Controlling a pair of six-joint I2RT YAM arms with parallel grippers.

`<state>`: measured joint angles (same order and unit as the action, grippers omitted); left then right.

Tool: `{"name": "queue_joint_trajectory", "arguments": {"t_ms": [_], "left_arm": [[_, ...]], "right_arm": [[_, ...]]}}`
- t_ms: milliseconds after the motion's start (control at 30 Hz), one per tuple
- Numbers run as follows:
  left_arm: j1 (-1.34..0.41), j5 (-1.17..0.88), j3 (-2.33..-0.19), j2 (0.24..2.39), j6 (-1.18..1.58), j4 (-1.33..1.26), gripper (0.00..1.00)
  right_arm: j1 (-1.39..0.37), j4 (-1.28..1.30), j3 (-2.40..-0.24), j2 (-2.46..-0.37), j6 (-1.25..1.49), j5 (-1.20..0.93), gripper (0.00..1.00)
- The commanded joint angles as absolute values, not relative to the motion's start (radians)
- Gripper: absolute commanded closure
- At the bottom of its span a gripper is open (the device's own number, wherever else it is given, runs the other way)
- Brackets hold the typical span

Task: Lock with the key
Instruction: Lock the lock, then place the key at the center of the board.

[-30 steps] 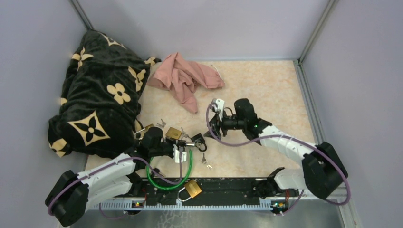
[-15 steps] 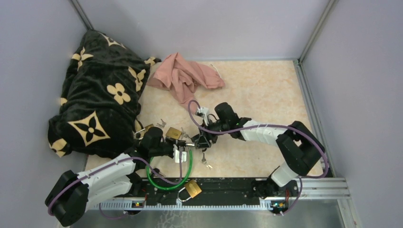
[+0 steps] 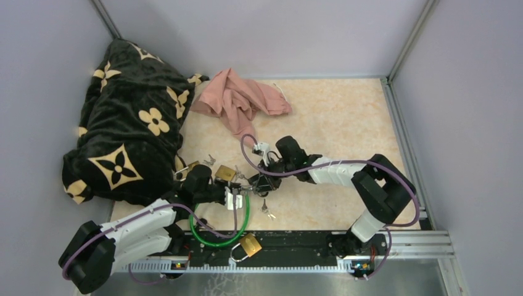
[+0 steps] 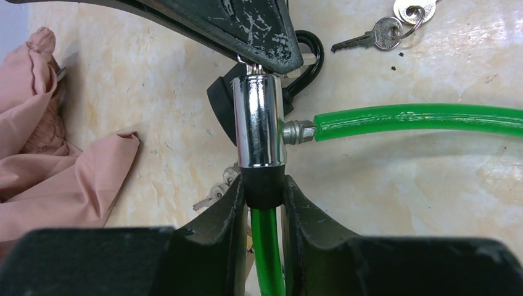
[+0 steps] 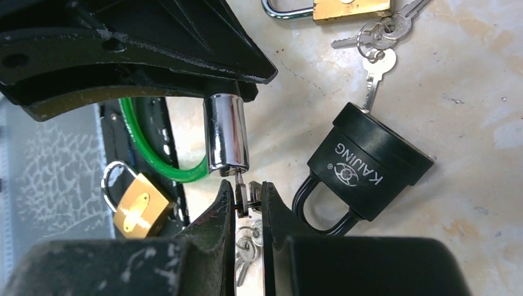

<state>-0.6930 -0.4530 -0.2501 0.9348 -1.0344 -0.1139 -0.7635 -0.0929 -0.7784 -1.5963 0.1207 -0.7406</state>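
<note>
Since a second ago the right arm has swung in from the open bench, and its tool [image 5: 247,194] now sits at the end of the chrome lock cylinder [image 5: 226,132], fingers pressed together on the small key [image 5: 242,190]. The key's blade points into the cylinder's end face. The cylinder lies just beside the black padlock [image 5: 369,161], close to it but apart. Its long axis runs in line with both tools: the keyed end faces the right tool, and the other end has a dark collar clamped in the left tool [image 4: 262,197]. The green cable [image 4: 419,117] leaves the cylinder's side through a metal tip and lies on the bench [image 4: 432,185]. A bunch of keys [image 5: 376,43] lies at the black padlock's flat end. A brass padlock [image 5: 139,205] lies on the far side of the cylinder from the black padlock.
</note>
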Motion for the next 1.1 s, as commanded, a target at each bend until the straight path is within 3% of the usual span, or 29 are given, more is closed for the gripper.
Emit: {"name": "queue_joint_trajectory", "arguments": {"t_ms": [0, 100, 267, 433, 667, 1067], "left_arm": [[-0.690, -0.483, -0.302, 0.944, -0.964, -0.084, 1.00], [-0.690, -0.496, -0.317, 0.952, -0.956, -0.049, 1.00], [-0.690, -0.475, -0.300, 0.953, -1.026, -0.057, 1.00], [-0.690, -0.433, -0.264, 0.944, -1.159, -0.092, 1.00], [-0.691, -0.384, -0.232, 0.912, -1.300, -0.109, 1.00], [-0.691, -0.380, -0.233, 0.927, -1.289, -0.114, 1.00]], "right_arm": [[-0.821, -0.135, -0.768, -1.535, -0.012, -0.596, 1.00], [-0.898, -0.183, -0.740, -1.468, -0.169, -0.400, 1.00], [-0.929, -0.335, -0.648, -1.389, -0.308, -0.340, 1.00], [-0.872, -0.275, -0.645, -1.407, -0.286, -0.412, 1.00], [-0.716, -0.079, -0.709, -1.429, -0.133, -0.678, 1.00], [-0.587, -0.072, -0.632, -1.274, 0.073, -0.632, 1.00]]}}
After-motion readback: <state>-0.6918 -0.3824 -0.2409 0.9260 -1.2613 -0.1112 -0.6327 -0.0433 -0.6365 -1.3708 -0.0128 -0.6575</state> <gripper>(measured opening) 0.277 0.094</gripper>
